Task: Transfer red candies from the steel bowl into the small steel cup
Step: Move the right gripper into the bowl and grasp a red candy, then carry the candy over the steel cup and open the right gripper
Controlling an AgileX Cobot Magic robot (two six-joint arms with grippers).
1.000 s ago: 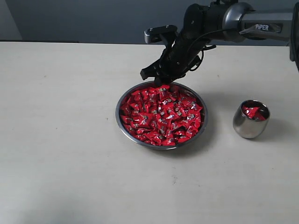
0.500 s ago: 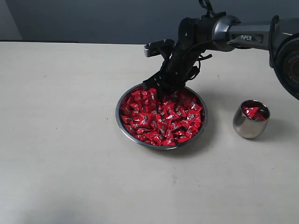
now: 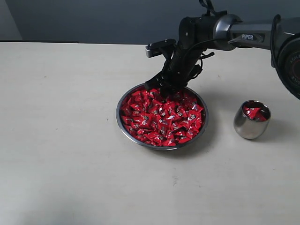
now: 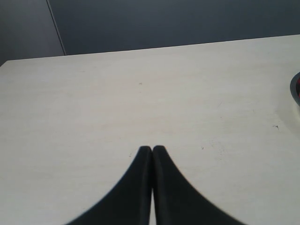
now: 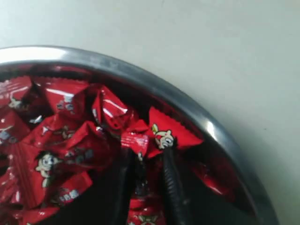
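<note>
The steel bowl (image 3: 118, 115) sits mid-table, heaped with red candies (image 3: 161, 121). My right gripper (image 3: 161, 89) is dipped into the pile at the bowl's far rim. In the right wrist view its two dark fingers stand close together with a red candy (image 5: 149, 140) pinched between them, right gripper (image 5: 147, 152) just inside the bowl's rim (image 5: 140, 75). The small steel cup (image 3: 250, 125) stands upright to the right of the bowl, with a few red candies (image 3: 253, 112) inside. My left gripper (image 4: 152, 149) is shut and empty over bare table.
The right arm (image 3: 243, 30) reaches in from the back right, above the table behind the bowl. A sliver of the bowl's rim (image 4: 295, 86) shows at the edge of the left wrist view. Pale tabletop (image 3: 61, 140) surrounds bowl and cup.
The right gripper came down from just above the bowl's far rim into the candies, and its fingers drew together on a candy. Bowl and cup stayed put.
</note>
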